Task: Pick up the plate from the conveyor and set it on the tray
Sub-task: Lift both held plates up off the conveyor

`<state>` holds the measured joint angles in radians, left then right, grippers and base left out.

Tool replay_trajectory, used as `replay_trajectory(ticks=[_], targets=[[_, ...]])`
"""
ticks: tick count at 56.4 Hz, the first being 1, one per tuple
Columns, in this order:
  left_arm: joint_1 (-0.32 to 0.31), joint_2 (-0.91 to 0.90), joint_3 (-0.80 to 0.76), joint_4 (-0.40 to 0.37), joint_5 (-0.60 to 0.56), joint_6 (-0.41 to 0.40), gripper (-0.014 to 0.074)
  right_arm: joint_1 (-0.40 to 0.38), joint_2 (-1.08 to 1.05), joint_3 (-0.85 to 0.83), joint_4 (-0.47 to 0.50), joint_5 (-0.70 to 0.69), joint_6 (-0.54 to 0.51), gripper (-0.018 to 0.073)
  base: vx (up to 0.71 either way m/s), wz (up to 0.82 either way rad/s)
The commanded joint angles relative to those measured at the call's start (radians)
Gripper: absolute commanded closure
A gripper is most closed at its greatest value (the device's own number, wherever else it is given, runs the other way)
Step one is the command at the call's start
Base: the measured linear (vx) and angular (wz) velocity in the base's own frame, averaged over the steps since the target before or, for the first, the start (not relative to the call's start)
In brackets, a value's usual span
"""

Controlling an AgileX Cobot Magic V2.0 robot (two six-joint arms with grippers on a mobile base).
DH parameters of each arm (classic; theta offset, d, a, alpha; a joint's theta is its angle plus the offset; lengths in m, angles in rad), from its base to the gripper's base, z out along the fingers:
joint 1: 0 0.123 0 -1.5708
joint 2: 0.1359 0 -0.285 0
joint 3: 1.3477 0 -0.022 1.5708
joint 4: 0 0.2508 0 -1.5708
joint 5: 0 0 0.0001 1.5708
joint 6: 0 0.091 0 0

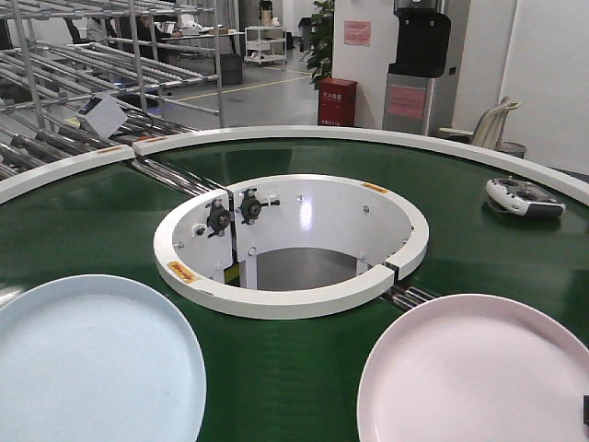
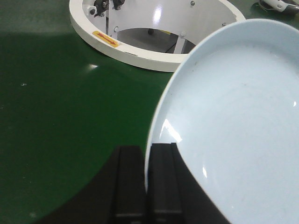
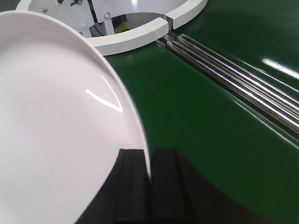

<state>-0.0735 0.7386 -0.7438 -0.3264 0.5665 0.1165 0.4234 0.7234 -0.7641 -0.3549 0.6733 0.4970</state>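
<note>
Facing up, plate [image 3: 60,121] rim in right claw [image 3: 150,156].

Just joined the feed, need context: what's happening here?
Both arms have a plate pinched by its rim at the ring-shaped dark green conveyor. The right gripper is shut on the round pale pink plate, the left gripper on the round pale blue plate. No tray is in view, so neither plate has been placed yet.

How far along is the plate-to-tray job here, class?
Done: the right gripper grips the pink plate by its rim; the left gripper likewise grips the blue plate. In hand: both plates are over the conveyor. Left: carrying the pink plate to the tray, which no view shows.
</note>
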Motion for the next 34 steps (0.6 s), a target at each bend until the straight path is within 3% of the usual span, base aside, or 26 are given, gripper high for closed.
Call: replay_trajectory(ticks=[1,34], targets=[[-0.005,-0.007,-0.031,-0.028,-0.089,-0.001,0.0603,-0.003,-0.003,-0.028,-0.036,-0.08,0.007,0.0568,0.0,0.0],[-0.005,-0.007,-0.031,-0.028,-0.089,-0.002,0.0603,-0.003,-0.003,-0.028,-0.036,-0.071,0.007,0.0568,0.0,0.0]])
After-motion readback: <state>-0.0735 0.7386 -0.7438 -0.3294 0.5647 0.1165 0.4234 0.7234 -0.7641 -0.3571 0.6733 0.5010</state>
